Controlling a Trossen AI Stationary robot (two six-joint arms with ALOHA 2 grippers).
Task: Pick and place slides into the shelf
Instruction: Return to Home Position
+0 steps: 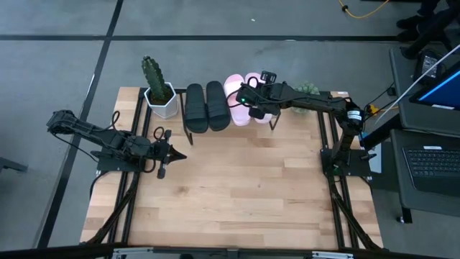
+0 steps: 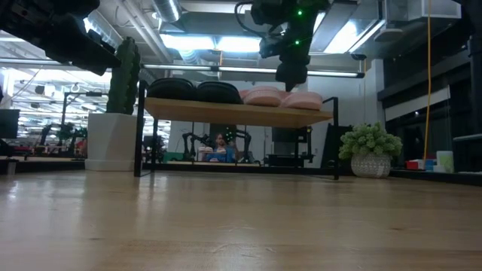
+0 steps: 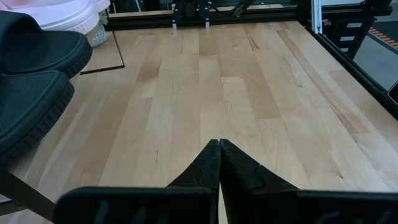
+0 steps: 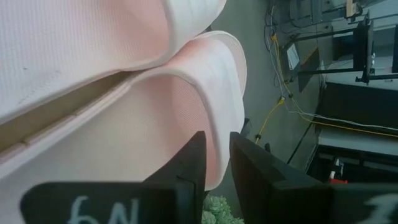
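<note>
The shelf (image 2: 233, 113) stands at the table's far side. Along its plank top lie two black slides (image 1: 206, 106) on the left and two pale pink slides (image 1: 236, 97) on the right, all resting on their soles. My right gripper (image 1: 253, 108) hangs over the pink pair (image 2: 282, 98), part open at the right-hand one. My left gripper (image 1: 175, 155) waits shut, well above the table's left half, in front of the shelf; its wrist view shows the black slides (image 3: 31, 68) to one side. My right gripper (image 4: 216, 155) has not yet pinched the rim of the right-hand pink slide (image 4: 214, 140) between its two fingers. It comes from above, slanting down. The slide lies on the shelf top beside the other pink slide (image 4: 81, 43).
A cactus in a white pot (image 1: 159, 90) stands just left of the shelf. A small green plant in a pot (image 2: 369, 150) sits to its right. The near half of the wooden table (image 1: 244, 201) is bare. A laptop (image 1: 431, 162) sits beyond the table's right edge.
</note>
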